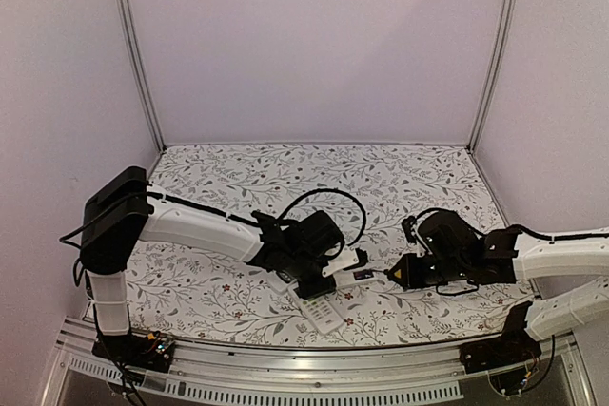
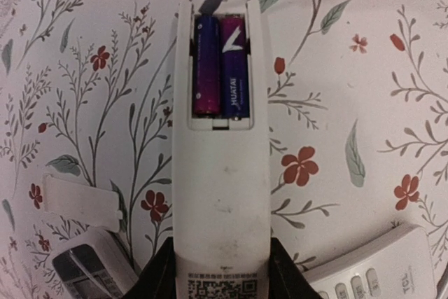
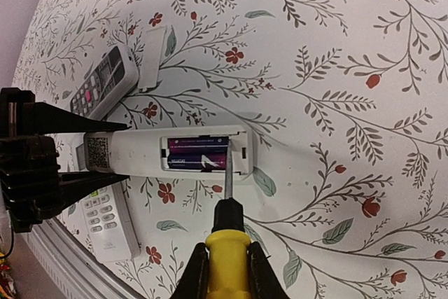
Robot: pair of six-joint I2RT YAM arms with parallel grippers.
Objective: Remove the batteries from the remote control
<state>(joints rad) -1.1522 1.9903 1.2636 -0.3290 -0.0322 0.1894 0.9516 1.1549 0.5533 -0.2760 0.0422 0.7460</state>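
The white remote control (image 2: 222,194) lies back up with its cover off. Two purple-blue batteries (image 2: 221,68) sit side by side in the open bay. My left gripper (image 2: 222,271) is shut on the remote's code-label end, one black finger on each side. In the right wrist view the remote (image 3: 133,150) runs left to right with the batteries (image 3: 196,157) showing. My right gripper (image 3: 227,271) is shut on a yellow-handled screwdriver (image 3: 227,239). Its metal tip reaches the bay's right end, at the batteries' ends. From above, both grippers (image 1: 328,268) (image 1: 404,271) face each other over the front of the table.
A white remote with buttons (image 3: 105,222) lies under the held one, near the front rail (image 1: 304,358). A dark-faced remote (image 3: 105,78) lies farther left, with a loose white battery cover (image 3: 152,57) beside it. The floral table stretches back to the walls.
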